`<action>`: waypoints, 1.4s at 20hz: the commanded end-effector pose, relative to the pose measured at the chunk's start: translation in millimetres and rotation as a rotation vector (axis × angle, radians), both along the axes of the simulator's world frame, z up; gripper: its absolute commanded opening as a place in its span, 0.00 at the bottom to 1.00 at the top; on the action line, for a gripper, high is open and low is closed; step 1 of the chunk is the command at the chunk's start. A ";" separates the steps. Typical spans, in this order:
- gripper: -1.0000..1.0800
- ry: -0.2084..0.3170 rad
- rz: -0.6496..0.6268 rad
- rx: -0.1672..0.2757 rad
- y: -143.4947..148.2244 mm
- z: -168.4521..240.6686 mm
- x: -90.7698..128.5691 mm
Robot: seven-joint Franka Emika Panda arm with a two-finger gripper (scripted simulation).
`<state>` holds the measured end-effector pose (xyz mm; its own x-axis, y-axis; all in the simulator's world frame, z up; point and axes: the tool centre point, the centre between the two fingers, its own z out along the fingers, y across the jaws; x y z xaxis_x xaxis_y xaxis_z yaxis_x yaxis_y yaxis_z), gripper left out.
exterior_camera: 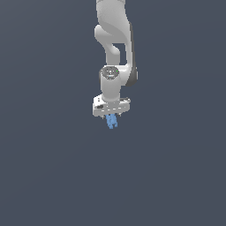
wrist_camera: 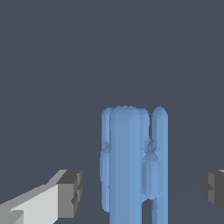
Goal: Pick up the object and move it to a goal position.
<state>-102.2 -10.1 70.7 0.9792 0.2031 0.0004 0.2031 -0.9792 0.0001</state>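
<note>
The object (exterior_camera: 112, 122) is a small light-blue knobbly piece directly under the white gripper (exterior_camera: 112, 117) of the arm, which points straight down in the exterior view. In the wrist view the object (wrist_camera: 131, 166) appears as a tall ribbed blue shape standing between the two fingers. The gripper (wrist_camera: 141, 190) is open: one dark fingertip pad (wrist_camera: 71, 192) and the other (wrist_camera: 213, 188) each stand apart from the object, with a visible gap on both sides. I cannot tell whether the object rests on the ground.
A plain dark grey-blue ground fills both views. The white-grey arm (exterior_camera: 115, 39) comes down from the top of the exterior view. No other object or marker shows.
</note>
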 end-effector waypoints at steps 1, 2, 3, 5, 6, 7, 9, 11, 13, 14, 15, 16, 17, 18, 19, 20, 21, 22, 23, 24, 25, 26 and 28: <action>0.96 0.001 0.001 0.000 0.1 -11.9 -1.0; 0.96 0.001 0.001 0.000 0.0 -16.6 -1.1; 0.96 0.001 0.001 0.000 -0.1 -20.7 -1.2; 0.96 0.000 0.001 0.000 0.1 -27.1 -1.2; 0.96 0.000 0.001 0.000 0.1 -29.5 -1.2; 0.96 0.000 0.001 0.000 0.0 -31.3 -1.1; 0.96 0.000 0.001 0.000 0.0 -33.3 -0.9; 0.00 0.000 0.001 0.000 0.0 -33.6 -0.9; 0.00 0.000 0.001 0.000 0.0 -33.6 -0.9; 0.00 0.000 0.001 0.000 0.0 -33.6 -0.9; 0.00 0.000 0.001 0.000 0.0 -33.6 -0.9; 0.00 0.000 0.001 0.000 0.0 -33.6 -0.9; 0.00 0.000 0.001 0.000 0.0 -33.6 -0.9; 0.00 0.000 0.001 0.000 0.0 -33.6 -0.9; 0.00 0.000 0.001 0.000 0.0 -33.6 -0.9; 0.00 0.000 0.001 0.000 0.0 -33.6 -0.9; 0.00 0.000 0.001 0.000 -0.1 -32.8 -0.9; 0.00 0.000 0.001 0.000 -0.4 -32.7 -0.7; 0.00 0.000 0.001 0.000 -1.3 -32.5 -0.1; 0.00 0.000 0.001 0.000 -2.8 -32.1 0.9; 0.00 0.000 0.001 0.000 -5.0 -31.6 2.3; 0.00 0.000 0.001 0.000 -7.7 -30.9 4.1; 0.00 0.000 0.001 0.000 -14.7 -29.2 8.7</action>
